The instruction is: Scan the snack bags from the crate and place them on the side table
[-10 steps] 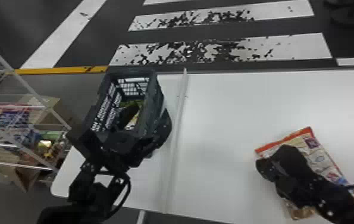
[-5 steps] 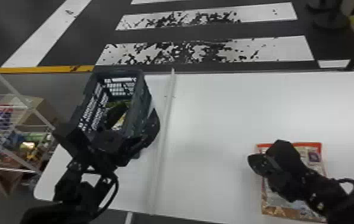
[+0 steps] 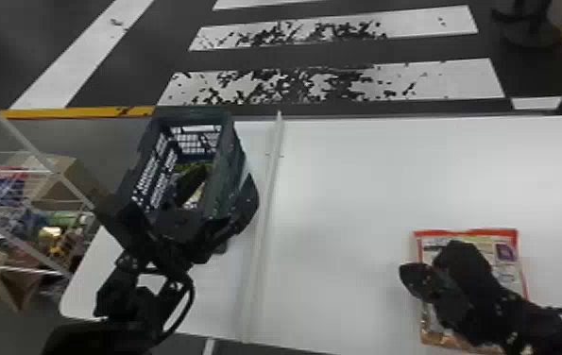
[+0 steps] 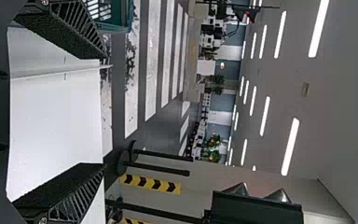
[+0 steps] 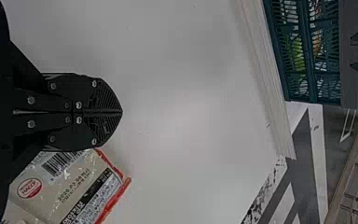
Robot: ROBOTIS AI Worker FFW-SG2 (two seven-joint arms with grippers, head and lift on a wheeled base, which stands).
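A snack bag [image 3: 506,252] is lying flat on the right part of the white table [image 3: 350,189]. Its long axis is running from the near side toward the far side, and its red top edge [image 3: 473,232] is pointing away from the robot. In the right wrist view a barcode [image 5: 63,163] is showing on its upturned face.

The right arm is coming in from the lower right corner and is slanting over the bag, so that its gripper [image 3: 404,274] is pointing toward the left, with its tip reaching past the bag's left edge. In the right wrist view the right gripper's fingers [image 5: 105,100] are pressing together, holding nothing. Whether the underside is touching the bag is hard to say from here.

The crate [image 3: 227,163] is standing on the left part of the table, its long axis also running away from the robot, its far end leaning a little rightward. Green and yellow packaging [image 3: 193,166] is showing inside.

The left arm is rising from the bottom edge toward the crate. The left gripper [image 3: 227,177] is pointing forward, with its fingers spreading wide apart and gripping nothing. One is hanging over the crate's opening, the other just beside its right wall.
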